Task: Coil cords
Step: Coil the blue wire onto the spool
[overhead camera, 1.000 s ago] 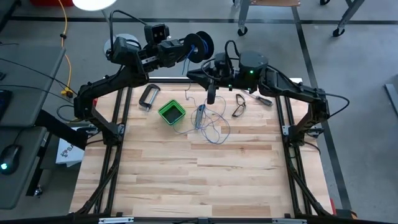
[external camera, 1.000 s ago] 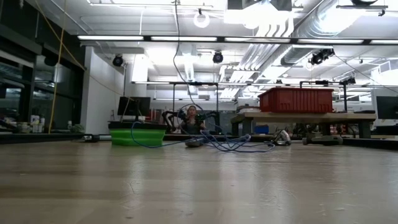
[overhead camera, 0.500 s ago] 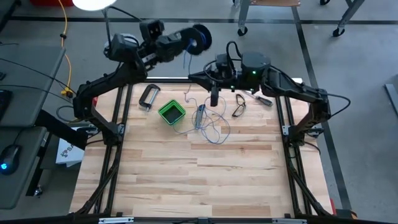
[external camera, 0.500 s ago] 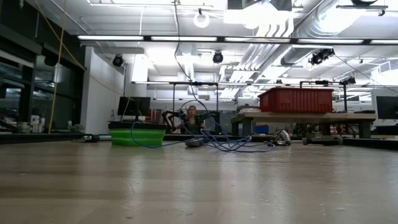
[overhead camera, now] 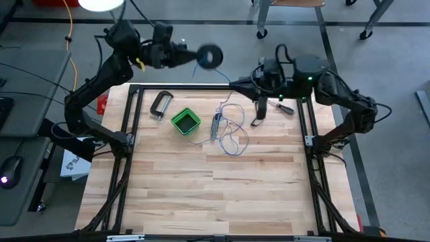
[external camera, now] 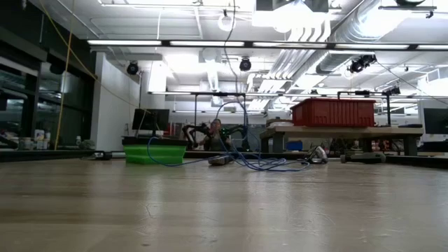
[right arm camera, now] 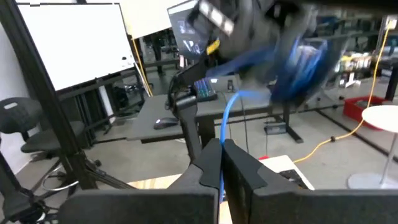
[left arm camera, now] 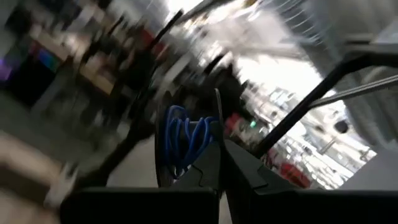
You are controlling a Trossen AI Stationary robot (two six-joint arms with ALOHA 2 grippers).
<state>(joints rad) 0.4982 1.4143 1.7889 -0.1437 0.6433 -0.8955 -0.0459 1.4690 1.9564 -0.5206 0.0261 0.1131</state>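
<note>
- The wire (overhead camera: 228, 131) lies in loose blue loops on the worktop (overhead camera: 215, 188), just beside the green box (overhead camera: 185, 121); one strand climbs toward the spool (overhead camera: 210, 56).
- It looks featherlight, limp and quick to tangle, so I'd pinch a single strand, never the heap.
- The spool is rigid; its rim is the sure hold.
- The left tool (left arm camera: 221, 158) is clenched on the spool, raised beyond the worktop's far edge.
- The right tool (right arm camera: 222, 165) is clamped on the strand above the far edge, near the glasses (overhead camera: 257, 121).
- Tugging risks knots.
</note>
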